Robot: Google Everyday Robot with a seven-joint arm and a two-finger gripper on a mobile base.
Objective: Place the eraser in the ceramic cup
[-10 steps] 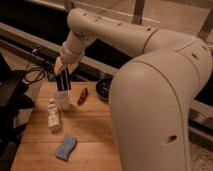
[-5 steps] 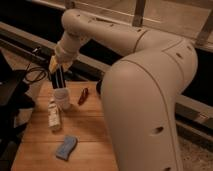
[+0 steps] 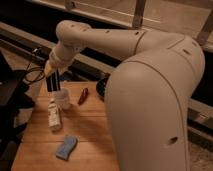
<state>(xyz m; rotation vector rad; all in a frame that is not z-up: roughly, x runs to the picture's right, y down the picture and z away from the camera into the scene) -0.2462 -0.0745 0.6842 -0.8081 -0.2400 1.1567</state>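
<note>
Well above the ceramic cup [image 3: 63,99], my gripper [image 3: 52,86] hung pointing down at its rim; wide or clamped, I couldn't tell.

High close view behind arm [image 3: 150,95], facing table [image 3: 95,140]; hand [image 3: 52,88] well above ceramic cup [image 3: 62,99].

We see a dim, warm-coloured scene. Light comes from above and gives a soft shine on the pale arm [image 3: 150,55], while the background is nearly black. The pincer [image 3: 52,82], above the back left of the desk [image 3: 92,132], looks dark.
</note>
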